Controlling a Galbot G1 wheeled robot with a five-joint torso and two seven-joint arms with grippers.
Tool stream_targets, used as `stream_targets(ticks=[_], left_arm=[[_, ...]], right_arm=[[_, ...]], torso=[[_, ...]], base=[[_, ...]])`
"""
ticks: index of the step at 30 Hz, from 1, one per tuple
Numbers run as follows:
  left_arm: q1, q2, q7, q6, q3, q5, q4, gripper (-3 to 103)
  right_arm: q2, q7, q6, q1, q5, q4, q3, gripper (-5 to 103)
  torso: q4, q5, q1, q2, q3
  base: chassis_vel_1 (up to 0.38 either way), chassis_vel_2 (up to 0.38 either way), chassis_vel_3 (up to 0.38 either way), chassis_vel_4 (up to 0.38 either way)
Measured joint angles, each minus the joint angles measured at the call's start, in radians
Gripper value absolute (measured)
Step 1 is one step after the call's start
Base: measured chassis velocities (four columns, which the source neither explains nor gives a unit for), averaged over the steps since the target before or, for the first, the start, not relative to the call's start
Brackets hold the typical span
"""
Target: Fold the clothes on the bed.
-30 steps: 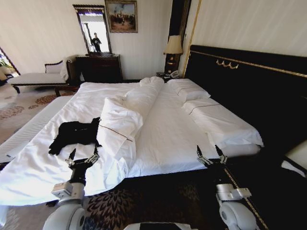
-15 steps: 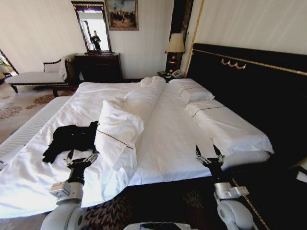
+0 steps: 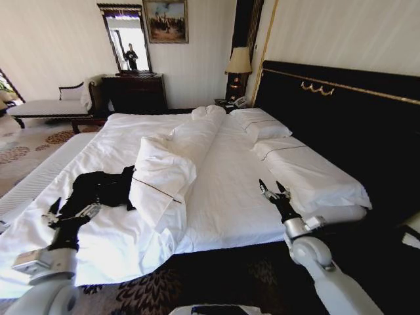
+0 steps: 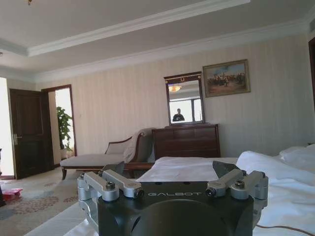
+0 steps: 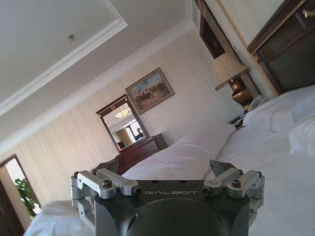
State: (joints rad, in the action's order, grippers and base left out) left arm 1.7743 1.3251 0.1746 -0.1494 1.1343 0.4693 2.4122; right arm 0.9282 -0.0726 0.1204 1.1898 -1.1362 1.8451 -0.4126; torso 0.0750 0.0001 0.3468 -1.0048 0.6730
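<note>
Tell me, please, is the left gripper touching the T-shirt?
Apart. The head view shows the open left gripper above the T-shirt's near left edge.

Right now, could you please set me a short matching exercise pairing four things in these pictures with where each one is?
Things:
1. black T-shirt
2. left gripper
3. right gripper
4. table lamp

Places:
A. beside the headboard, at the far wall
B. open, above the bare sheet near the pillows
C. crumpled on the bed's left part
D. open, at the bed's near left edge

Pairs: 1-C, 2-D, 3-B, 4-A

Head high over bed [image 3: 230,190]; wrists low, roomward
</note>
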Motion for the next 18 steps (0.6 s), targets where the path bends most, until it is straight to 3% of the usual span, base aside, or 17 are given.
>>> stream_targets(ticks=[2,3,5,8,18], left_arm=[[0.005,-0.001,0.0,0.001,0.013,0.006,-0.001,100],[0.016,-0.002,-0.001,0.002,0.041,0.016,-0.002,100],[0.029,0.002,-0.002,0.004,0.064,0.022,0.0,100],[0.041,0.01,-0.002,0.005,0.077,0.022,0.007,100],[0.073,0.041,-0.001,0.005,0.108,0.026,0.041,100]], right_arm=[[-0.003,-0.004,-0.007,-0.025,-0.033,-0.013,0.017,100],[-0.006,-0.02,-0.029,-0.099,-0.144,-0.052,0.068,100],[-0.002,-0.048,-0.062,-0.181,-0.249,-0.105,0.127,100],[0.012,-0.07,-0.104,-0.255,-0.318,-0.178,0.194,100],[0.113,-0.129,-0.156,-0.474,-0.352,-0.403,0.402,100]], torso=[[-0.0001,-0.0001,0.0,0.0,0.0],[-0.0001,-0.0001,0.0,0.0,0.0],[0.0,-0.0006,0.0,0.0,0.0],[0.0002,-0.0001,0.0,0.0,0.0],[0.0,-0.0001,0.0,0.0,0.0]], base=[[0.0,0.0,0.0,0.0],[0.0,0.0,0.0,0.0],[0.0,0.0,0.0,0.0],[0.0,0.0,0.0,0.0],[0.0,0.0,0.0,0.0]])
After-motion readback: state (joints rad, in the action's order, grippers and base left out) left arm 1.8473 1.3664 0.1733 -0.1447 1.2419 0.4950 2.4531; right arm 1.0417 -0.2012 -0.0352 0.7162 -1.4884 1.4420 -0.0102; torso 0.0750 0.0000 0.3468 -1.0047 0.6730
